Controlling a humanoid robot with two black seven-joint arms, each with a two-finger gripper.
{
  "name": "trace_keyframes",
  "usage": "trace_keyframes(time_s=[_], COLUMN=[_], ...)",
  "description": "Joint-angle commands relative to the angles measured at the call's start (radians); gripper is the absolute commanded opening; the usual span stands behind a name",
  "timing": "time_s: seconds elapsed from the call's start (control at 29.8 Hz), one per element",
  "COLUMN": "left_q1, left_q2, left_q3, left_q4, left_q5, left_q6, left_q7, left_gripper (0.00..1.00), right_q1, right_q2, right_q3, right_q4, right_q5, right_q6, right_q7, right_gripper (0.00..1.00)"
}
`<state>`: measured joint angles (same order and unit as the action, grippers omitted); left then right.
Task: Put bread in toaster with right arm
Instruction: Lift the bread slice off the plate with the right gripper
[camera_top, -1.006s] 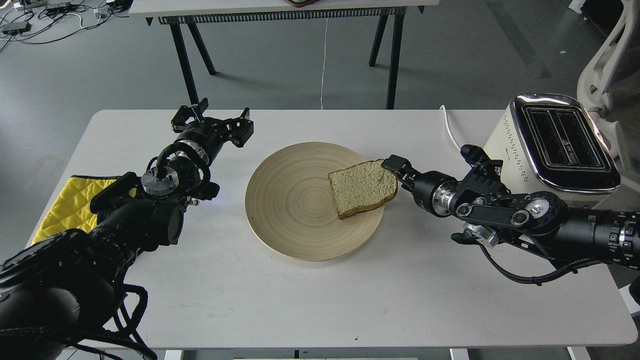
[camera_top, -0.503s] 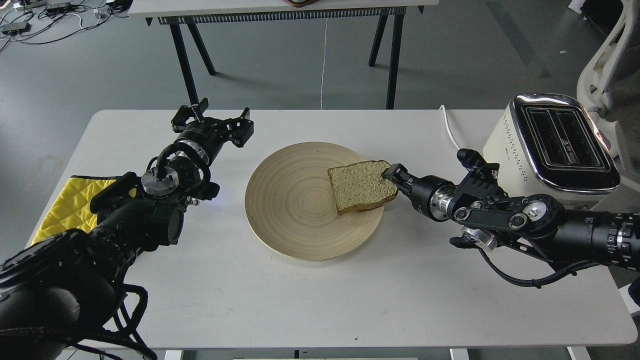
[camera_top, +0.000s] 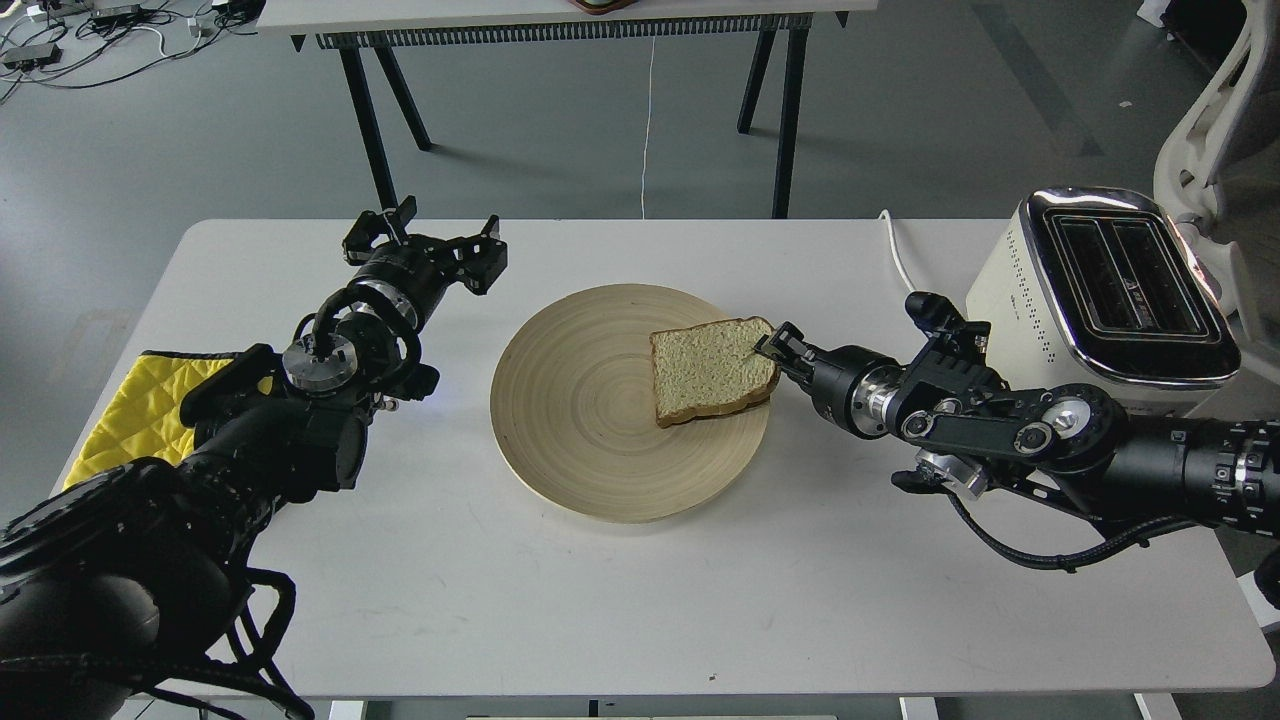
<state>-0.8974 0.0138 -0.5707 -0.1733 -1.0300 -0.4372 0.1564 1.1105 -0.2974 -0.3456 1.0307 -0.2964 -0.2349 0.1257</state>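
The bread (camera_top: 708, 370), a pale tan slice with brown crust, lies on the right part of the round wooden plate (camera_top: 580, 440). Its right edge is slightly raised. My right gripper (camera_top: 772, 346) comes in from the right and pinches the slice's right edge; its fingers look closed on the crust. The cream-white toaster (camera_top: 1110, 290) with a chrome top and two black slots stands at the table's right edge, behind my right arm. My left gripper (camera_top: 432, 240) is open and empty over the table, left of the plate.
A yellow quilted cloth (camera_top: 130, 410) lies at the table's left edge under my left arm. The toaster's white cord (camera_top: 898, 255) runs off the far edge. A second table (camera_top: 560, 20) stands behind, and a white chair (camera_top: 1215, 110) is at the far right.
My right gripper has moved left and closed, and the bread has shifted left and turned a little on the plate. My left arm has not moved.
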Motion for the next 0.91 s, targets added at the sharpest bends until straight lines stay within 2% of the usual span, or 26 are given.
trace_keyframes(time_s=[0.0,0.27,0.5,0.74,0.87], left_q1=[0.0,0.0,0.0,0.0,0.0], left_q2=[0.0,0.0,0.0,0.0,0.0], left_q3=[0.0,0.0,0.0,0.0,0.0], left_q4=[0.0,0.0,0.0,0.0,0.002], left_q5=[-0.001,-0.001,-0.001,0.001,-0.001], left_q6=[0.0,0.0,0.0,0.0,0.0], left_q7=[0.0,0.0,0.0,0.0,0.0], left_gripper=[1.0,1.0,1.0,1.0,1.0], right_q1=[0.003,0.017,0.09,0.238,0.328], right_q2=[-0.005,-0.015,-0.084,-0.325,-0.486], right_q3=[0.02,0.143,0.22,0.234,0.203], right_q4=[0.011,0.052,0.129,0.258,0.276], right_q5=[-0.001,0.0,0.003,0.016,0.017], right_q6=[-0.003,-0.017,-0.053,-0.067,-0.066], right_q7=[0.0,0.002,0.0,-0.008,-0.012], right_gripper=[0.03,0.0,0.0,0.0,0.0])
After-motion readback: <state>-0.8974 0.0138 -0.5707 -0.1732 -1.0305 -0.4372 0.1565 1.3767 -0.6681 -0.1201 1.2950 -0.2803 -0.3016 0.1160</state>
